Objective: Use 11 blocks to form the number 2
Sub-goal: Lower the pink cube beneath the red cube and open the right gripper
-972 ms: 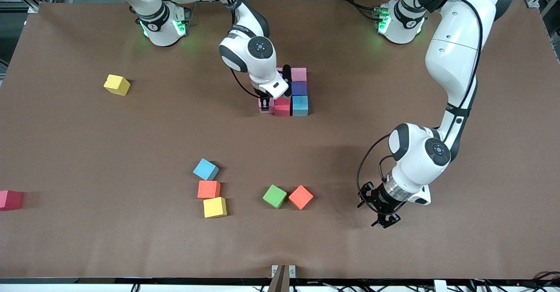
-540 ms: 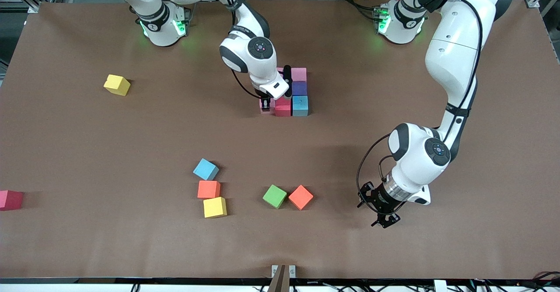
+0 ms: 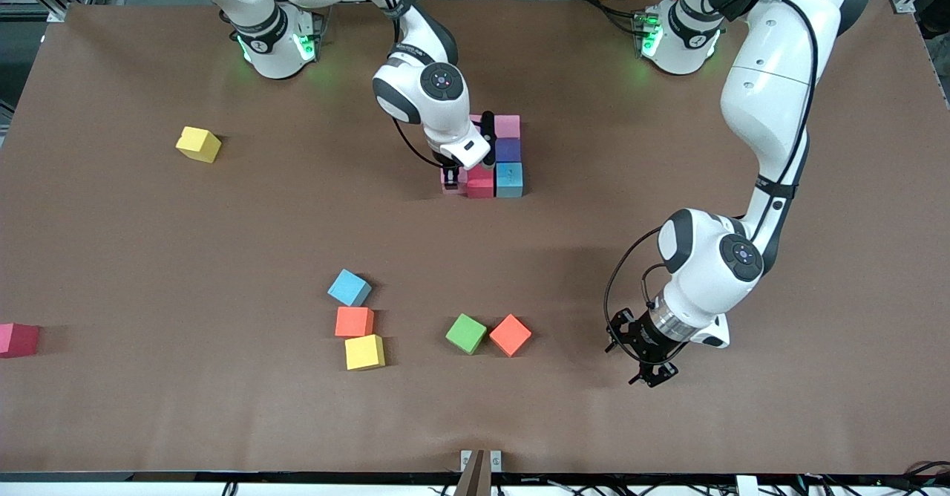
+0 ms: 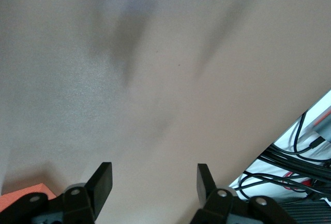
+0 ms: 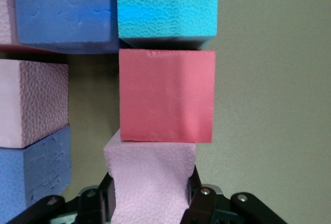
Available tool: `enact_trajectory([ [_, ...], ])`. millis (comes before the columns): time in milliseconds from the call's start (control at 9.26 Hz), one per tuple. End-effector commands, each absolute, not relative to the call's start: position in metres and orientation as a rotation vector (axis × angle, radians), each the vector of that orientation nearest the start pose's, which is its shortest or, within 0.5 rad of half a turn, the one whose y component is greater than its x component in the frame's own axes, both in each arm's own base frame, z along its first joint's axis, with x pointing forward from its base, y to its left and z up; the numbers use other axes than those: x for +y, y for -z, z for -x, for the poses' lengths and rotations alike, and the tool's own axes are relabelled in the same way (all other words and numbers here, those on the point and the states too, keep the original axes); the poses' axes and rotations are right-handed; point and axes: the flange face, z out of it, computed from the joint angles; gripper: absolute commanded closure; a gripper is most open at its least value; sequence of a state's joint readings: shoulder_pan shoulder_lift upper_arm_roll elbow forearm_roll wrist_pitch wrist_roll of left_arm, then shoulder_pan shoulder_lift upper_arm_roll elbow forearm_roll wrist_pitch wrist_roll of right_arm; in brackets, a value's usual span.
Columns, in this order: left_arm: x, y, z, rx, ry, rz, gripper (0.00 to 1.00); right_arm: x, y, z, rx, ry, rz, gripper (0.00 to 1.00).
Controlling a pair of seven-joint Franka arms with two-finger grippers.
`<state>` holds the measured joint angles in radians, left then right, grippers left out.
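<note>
Right end effector (image 3: 450, 178): clenched on a pink cube (image 5: 151, 180), set against the red cube (image 3: 479, 183) of the partly built number 2 (image 3: 496, 156). Loose blocks (image 3: 355, 321): nearer the front camera. Left end effector (image 3: 648, 366): released, over bare tabletop (image 3: 742, 422).

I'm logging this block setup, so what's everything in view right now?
Placed cubes: six; two pink, two purple, light blue, red; touching cluster at table middle.
Held cube: one, pink, against the cluster's red cube.
Loose trio: light blue, orange, yellow; nearer the camera than the cluster.
Green cube: one, touching a second orange cube.
Lone yellow cube and lone red cube: toward the right arm's end.
Table: one, brown.
Right pincer: shut on the held cube.
Left pincer: open, empty, waiting over bare table.
</note>
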<state>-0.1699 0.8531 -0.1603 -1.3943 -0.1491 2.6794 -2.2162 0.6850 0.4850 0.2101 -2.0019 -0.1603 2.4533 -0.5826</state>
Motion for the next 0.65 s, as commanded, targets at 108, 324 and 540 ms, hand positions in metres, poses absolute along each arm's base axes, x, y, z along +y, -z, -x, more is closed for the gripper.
enact_trajectory([
  [108, -0.2163, -0.2488, -0.7384, 2.295, 0.088, -1.326, 0.26, 0.4738, -0.2134, -0.3844, 2.212, 0.006, -2.214, 1.00],
  [324, -0.2171, -0.2502, -0.7384, 2.291, 0.087, -1.327, 0.26, 0.4706, -0.2132, -0.3887, 2.203, -0.003, -2.222, 1.00],
  [540, -0.2182, -0.2493, -0.7376, 2.292, 0.089, -1.330, 0.26, 0.4682, -0.2120, -0.3900, 2.198, -0.001, -2.225, 1.00],
])
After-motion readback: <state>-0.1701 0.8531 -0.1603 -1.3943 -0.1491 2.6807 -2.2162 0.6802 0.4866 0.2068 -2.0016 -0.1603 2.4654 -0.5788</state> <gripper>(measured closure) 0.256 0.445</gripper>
